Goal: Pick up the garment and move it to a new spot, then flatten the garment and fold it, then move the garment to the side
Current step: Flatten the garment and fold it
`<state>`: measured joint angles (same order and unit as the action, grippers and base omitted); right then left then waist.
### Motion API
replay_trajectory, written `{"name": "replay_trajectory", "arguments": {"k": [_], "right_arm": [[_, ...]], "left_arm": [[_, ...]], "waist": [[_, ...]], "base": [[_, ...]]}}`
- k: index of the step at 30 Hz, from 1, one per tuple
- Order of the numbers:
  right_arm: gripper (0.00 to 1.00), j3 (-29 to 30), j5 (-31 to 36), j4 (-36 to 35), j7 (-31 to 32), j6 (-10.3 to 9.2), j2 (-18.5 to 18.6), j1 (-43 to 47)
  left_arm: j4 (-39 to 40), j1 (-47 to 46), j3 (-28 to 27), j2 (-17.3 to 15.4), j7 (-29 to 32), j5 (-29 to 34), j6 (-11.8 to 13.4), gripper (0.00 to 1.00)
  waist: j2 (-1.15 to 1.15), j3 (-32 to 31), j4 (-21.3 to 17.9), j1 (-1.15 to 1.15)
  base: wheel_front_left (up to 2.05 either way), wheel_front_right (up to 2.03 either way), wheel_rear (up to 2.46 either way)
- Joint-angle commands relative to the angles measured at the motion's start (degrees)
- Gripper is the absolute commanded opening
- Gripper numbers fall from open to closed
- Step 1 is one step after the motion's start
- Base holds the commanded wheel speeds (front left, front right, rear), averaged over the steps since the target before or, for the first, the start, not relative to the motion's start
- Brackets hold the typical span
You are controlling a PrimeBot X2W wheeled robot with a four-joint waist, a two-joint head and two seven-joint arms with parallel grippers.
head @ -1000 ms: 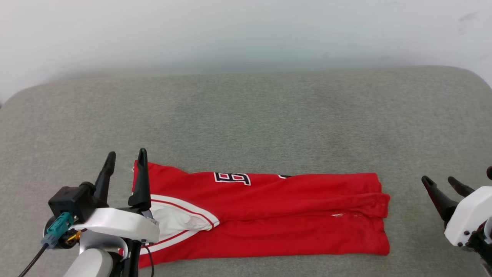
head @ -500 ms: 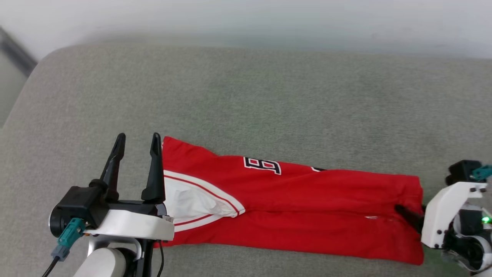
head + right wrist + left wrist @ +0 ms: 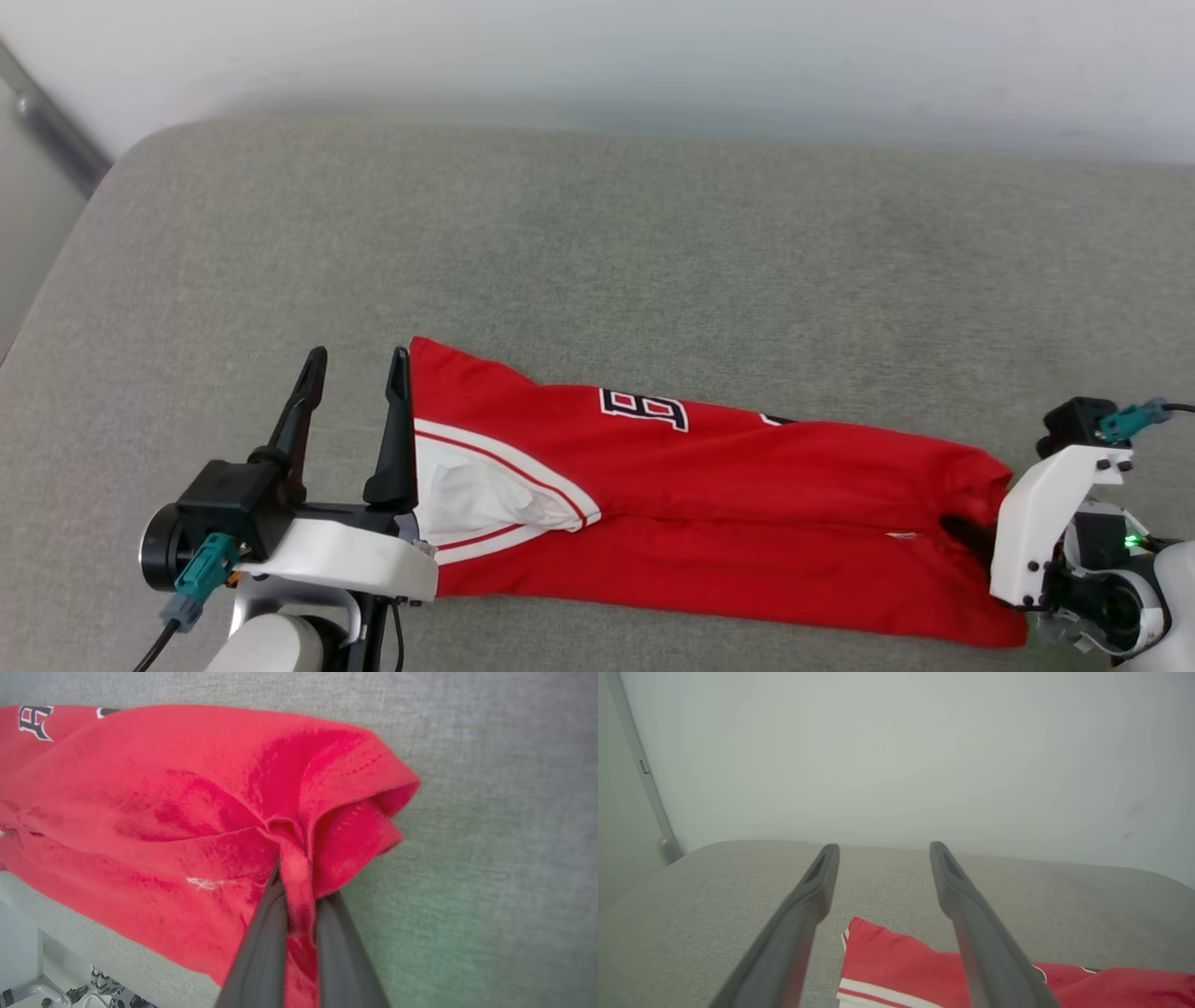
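The garment (image 3: 728,509), a red jersey folded into a long strip with a white sleeve and black-white lettering, lies across the grey cushion (image 3: 597,261). Its right end is bunched up where my right gripper (image 3: 966,534) is shut on it. In the right wrist view the two dark fingers pinch a ridge of the garment (image 3: 140,788) at my right gripper (image 3: 294,877). My left gripper (image 3: 357,373) stands open just left of the garment's left end, nothing between its fingers. The left wrist view has my left gripper (image 3: 880,851) spread above the garment's corner (image 3: 887,961).
A pale wall (image 3: 597,56) rises behind the cushion. The cushion's rounded left edge (image 3: 56,308) drops off beside a grey vertical strip (image 3: 51,131). Bare cushion stretches behind the garment.
My right gripper has come in from the right and shut on the garment's right end, bunching it. The head camera has turned, shifting the whole picture. The left gripper stays open.
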<state>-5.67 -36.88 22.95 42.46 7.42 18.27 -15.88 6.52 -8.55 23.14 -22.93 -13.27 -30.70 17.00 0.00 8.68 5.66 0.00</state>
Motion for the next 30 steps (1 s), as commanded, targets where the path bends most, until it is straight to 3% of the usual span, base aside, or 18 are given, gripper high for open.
{"name": "replay_trajectory", "arguments": {"k": [1,9,16,21,24,25,30], "right_arm": [[0.00,-0.7,-0.1,-0.8,-0.7,0.12,0.7,1.0],[0.00,3.4,0.9,-3.4,-1.7,0.05,3.5,1.5],[0.00,16.4,2.1,-3.8,-0.3,0.06,3.9,3.6],[0.00,24.6,-3.4,-3.3,5.3,0.07,-2.5,3.2],[0.00,27.5,-11.4,-3.6,11.9,0.07,-9.5,1.3],[0.00,28.7,-19.5,-4.4,18.0,0.07,-13.5,0.5],[0.00,24.3,-31.7,-1.8,22.1,0.07,-15.6,-1.6]], "left_arm": [[-0.1,0.6,0.2,-0.4,0.3,0.2,0.4,1.00],[0.0,3.3,0.4,-0.5,0.9,-0.5,1.4,1.00],[0.3,4.6,0.6,-0.4,1.1,-0.8,2.0,1.00],[0.3,4.8,0.3,-0.5,0.8,-1.1,2.2,1.00],[0.4,4.6,0.4,-0.6,0.9,-1.1,2.0,1.00],[0.4,3.8,0.6,-0.8,1.3,-1.0,1.8,1.00],[0.2,2.8,1.5,-0.8,2.0,-0.9,1.2,1.00]], "waist": [[0.00,-1.5,-1.3,0.00],[0.00,-4.9,-4.4,0.00],[0.00,-6.0,-5.4,0.00],[0.00,-6.2,-5.9,0.00],[0.00,-6.1,-6.1,0.00],[0.00,-5.9,-5.9,0.00],[0.00,-5.5,-4.8,0.00]], "base": [[0.00,0.00,0.00],[0.00,0.00,0.00],[0.00,0.00,0.00],[0.00,0.00,0.00],[0.00,0.00,0.00],[0.00,0.00,0.00],[0.00,0.00,0.00]]}}
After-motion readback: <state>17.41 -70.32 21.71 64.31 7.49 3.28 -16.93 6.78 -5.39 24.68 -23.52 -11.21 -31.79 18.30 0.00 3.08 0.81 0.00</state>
